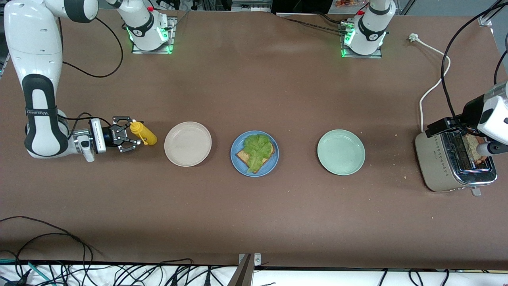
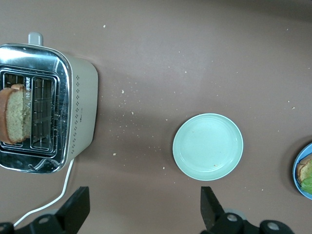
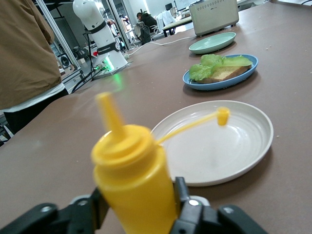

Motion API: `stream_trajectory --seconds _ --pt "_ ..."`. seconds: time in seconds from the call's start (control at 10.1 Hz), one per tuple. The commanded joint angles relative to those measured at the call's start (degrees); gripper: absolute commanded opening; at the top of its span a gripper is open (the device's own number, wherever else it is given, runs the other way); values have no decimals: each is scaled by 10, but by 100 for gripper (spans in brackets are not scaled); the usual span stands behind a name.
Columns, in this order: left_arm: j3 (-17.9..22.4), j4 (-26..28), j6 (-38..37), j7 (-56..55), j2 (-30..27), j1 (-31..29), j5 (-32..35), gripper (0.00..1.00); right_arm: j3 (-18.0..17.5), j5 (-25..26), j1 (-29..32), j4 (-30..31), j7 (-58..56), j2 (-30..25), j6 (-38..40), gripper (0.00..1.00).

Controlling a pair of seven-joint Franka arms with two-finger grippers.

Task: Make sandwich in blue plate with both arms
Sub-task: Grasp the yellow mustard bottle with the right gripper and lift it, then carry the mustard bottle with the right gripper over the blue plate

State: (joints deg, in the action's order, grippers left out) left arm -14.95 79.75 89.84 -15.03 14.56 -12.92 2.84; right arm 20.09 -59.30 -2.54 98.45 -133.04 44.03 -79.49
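While right gripper [image 1: 133,138] closes around bottle [image 1: 143,134], left gripper [image 2: 141,209] gapes.

table [image 1: 254,214]: uniform matte brown. blue plate [image 1: 238,163]: medium blue. bread slice [image 1: 243,155] on it: brown with darker crust; lettuce leaf [image 1: 257,149] on top: bright green, ruffled. beige plate [image 1: 187,143]: pale cream. mint plate [image 1: 341,152]: pale green. squeeze bottle [image 1: 143,133]: solid yellow, cap included. toaster [image 1: 444,163]: beige body with dotted pattern, chrome top. grippers: black; arms: white with black joints.
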Motion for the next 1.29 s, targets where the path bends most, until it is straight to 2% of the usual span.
stream_trajectory --seconds 0.0,0.1,0.4,0.6,0.79,0.89,1.19 --pt "1 -8 -11 10 1 -3 -1 100 -3 -1 -18 -65 51 9 7 18" --pt "3 -7 -11 9 1 -4 -2 100 -3 8 -22 -82 105 9 7 16" --pt "7 -4 -11 31 3 -31 3 100 -4 60 -65 -182 265 3 12 16" --pt "8 2 -11 61 7 -60 4 100 -3 65 -100 -237 408 4 0 16" --pt "8 2 -10 68 27 -82 43 100 -3 144 -162 -304 510 4 -56 16" --pt "8 2 -10 85 39 -89 72 98 -3 186 -203 -314 550 4 -95 16" --pt "8 -2 0 103 87 -122 103 100 1 372 -335 -315 660 3 -174 15"
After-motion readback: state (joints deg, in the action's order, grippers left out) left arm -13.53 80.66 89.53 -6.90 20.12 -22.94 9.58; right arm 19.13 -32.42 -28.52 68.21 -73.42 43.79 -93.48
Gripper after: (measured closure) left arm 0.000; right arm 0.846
